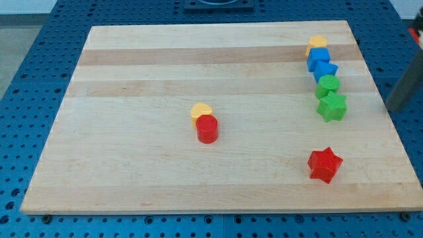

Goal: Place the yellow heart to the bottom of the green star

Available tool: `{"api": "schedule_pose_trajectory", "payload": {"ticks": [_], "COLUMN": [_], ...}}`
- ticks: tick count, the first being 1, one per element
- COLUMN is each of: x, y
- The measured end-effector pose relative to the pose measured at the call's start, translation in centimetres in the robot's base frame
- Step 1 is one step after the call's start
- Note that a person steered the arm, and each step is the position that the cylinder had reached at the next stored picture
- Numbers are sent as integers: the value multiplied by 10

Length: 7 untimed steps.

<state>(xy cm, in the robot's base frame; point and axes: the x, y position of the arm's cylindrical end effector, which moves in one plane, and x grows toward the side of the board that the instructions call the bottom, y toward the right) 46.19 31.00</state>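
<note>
Yellow heart [201, 110] sat mid-surface, touching a red cylinder [207, 129], well left of the green star [332, 106]. Only a dark rod [404, 86] showed at the view's right; no pincer or tip was visible, so its state could not be told. Light, rigid, likely slippery; push its flat side.

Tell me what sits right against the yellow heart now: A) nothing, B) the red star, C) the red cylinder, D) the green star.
C: the yellow heart near the board's middle touches the red cylinder just below it, while the green star and the red star lie far off toward the view's right.
</note>
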Motion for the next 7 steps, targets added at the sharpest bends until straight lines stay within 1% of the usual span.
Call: {"api": "schedule_pose_trajectory", "payload": {"ticks": [1,2,3,4,5,6,7], "x": [39,63,71,56,32,5,-37], "y": [-2,-40,-84,-120,-155,-203,-253]}}
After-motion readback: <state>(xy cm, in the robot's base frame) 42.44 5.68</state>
